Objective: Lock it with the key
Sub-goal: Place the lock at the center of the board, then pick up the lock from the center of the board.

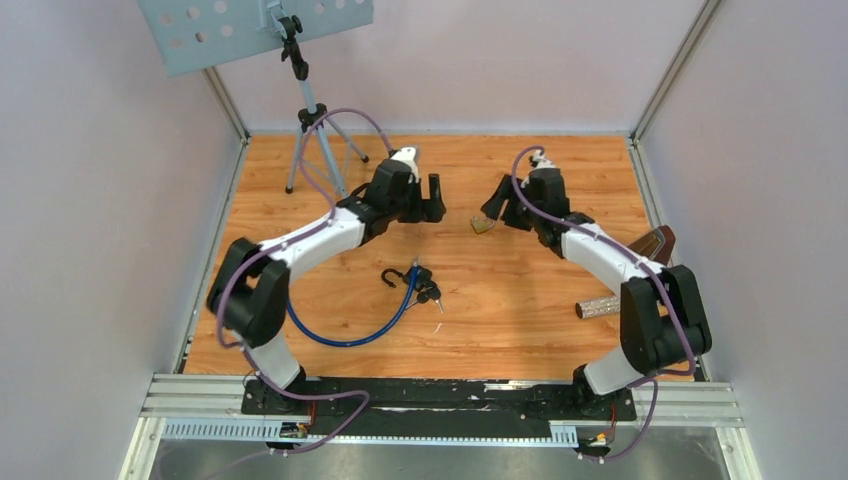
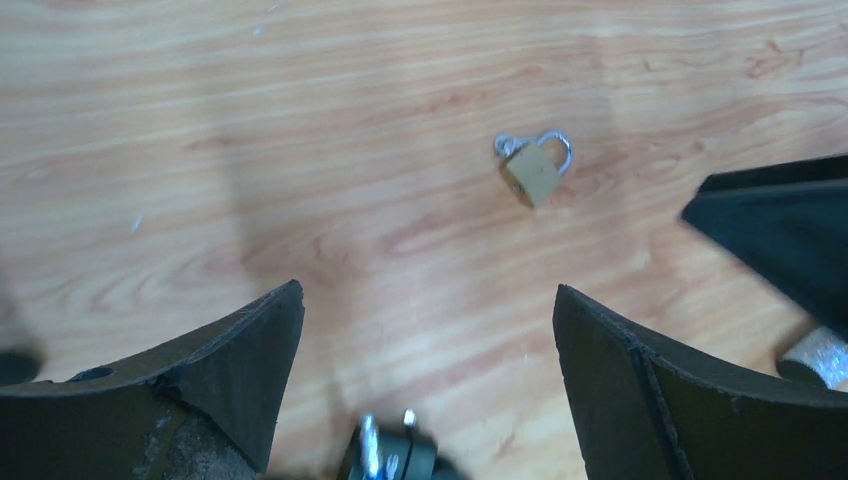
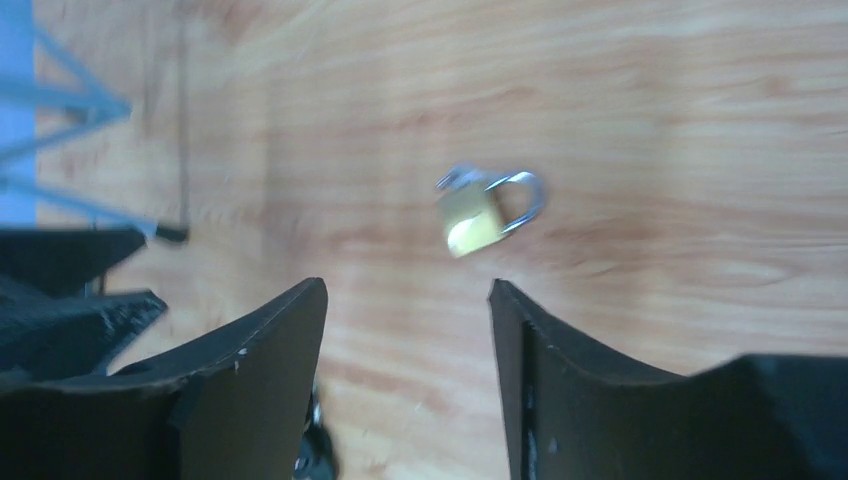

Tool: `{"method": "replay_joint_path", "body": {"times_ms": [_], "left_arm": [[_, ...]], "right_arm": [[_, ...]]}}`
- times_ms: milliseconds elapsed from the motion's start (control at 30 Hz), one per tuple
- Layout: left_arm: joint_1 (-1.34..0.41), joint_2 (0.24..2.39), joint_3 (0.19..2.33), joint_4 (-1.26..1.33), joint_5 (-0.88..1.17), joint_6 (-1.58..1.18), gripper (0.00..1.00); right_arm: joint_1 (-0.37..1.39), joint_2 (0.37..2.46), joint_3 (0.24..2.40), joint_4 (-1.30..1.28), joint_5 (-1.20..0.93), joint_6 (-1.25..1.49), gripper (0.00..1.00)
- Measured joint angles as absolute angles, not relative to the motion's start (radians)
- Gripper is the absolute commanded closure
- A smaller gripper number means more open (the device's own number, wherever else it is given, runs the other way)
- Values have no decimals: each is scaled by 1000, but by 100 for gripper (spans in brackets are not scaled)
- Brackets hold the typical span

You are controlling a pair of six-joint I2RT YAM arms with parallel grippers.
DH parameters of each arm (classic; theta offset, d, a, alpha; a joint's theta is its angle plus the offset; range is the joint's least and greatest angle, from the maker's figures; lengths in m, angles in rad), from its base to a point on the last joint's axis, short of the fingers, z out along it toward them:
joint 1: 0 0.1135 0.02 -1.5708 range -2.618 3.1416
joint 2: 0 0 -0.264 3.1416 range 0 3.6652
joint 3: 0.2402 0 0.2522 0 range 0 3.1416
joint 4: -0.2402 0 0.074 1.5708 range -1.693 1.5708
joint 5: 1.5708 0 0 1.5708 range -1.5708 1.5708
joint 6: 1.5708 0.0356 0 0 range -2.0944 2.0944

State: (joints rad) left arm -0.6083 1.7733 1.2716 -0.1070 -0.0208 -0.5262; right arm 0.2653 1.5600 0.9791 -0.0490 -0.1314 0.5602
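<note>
Lying flat on the bench (image 1: 520,330), apart from everything else: the small brass padlock (image 1: 483,225). Just ahead of the right pincer (image 1: 500,210) and a touch off-centre from the gap between its tips; farther ahead of the left pincer (image 1: 430,200), and off to one side of its gap. Shackle shut or not: impossible to tell. Left pincer parted wide, right one partly open, both gripping nothing, hovering above the wood and facing each other across the padlock. Back behind the left pincer, toward the arm bases: the keys (image 1: 428,290), bunched at the head of a blue cable lock (image 1: 345,330). Out beside the right arm, a glittery cylinder (image 1: 600,308), apparently no part of the job.

Judging the hazards from here:
- Skidding the padlock over the smooth wood by landing one tip first.
- Pinching the shackle rather than the body and leaving the lock swinging.
- Dragging the whole cable along while lifting the keys.
- Knocking pincer against pincer while reaching for one small thing from so near.
</note>
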Motion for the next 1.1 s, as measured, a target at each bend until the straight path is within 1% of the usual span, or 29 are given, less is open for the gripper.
{"method": "replay_joint_path", "body": {"times_ms": [33, 100, 300, 567, 767, 967, 1100], "left_arm": [[-609, 1723, 1235, -107, -28, -524, 0], [-609, 1606, 1149, -114, -44, -519, 0], [-609, 1308, 1002, -202, -61, -503, 0], [-609, 981, 987, -373, -61, -422, 0], [-609, 885, 1000, -453, -67, -366, 0], [-607, 885, 1000, -483, -110, -322, 0], [-602, 897, 1000, -500, -118, -302, 0]], "right_arm": [[302, 1538, 964, -51, -128, 548, 26], [383, 1504, 931, -41, -143, 505, 20], [558, 1498, 820, 56, -281, 352, 12], [684, 1657, 825, 109, -289, 179, 11], [768, 1764, 930, 64, -212, 23, 11], [843, 1853, 1032, 53, -126, -67, 12], [861, 1891, 1058, 35, -80, -97, 12]]}}
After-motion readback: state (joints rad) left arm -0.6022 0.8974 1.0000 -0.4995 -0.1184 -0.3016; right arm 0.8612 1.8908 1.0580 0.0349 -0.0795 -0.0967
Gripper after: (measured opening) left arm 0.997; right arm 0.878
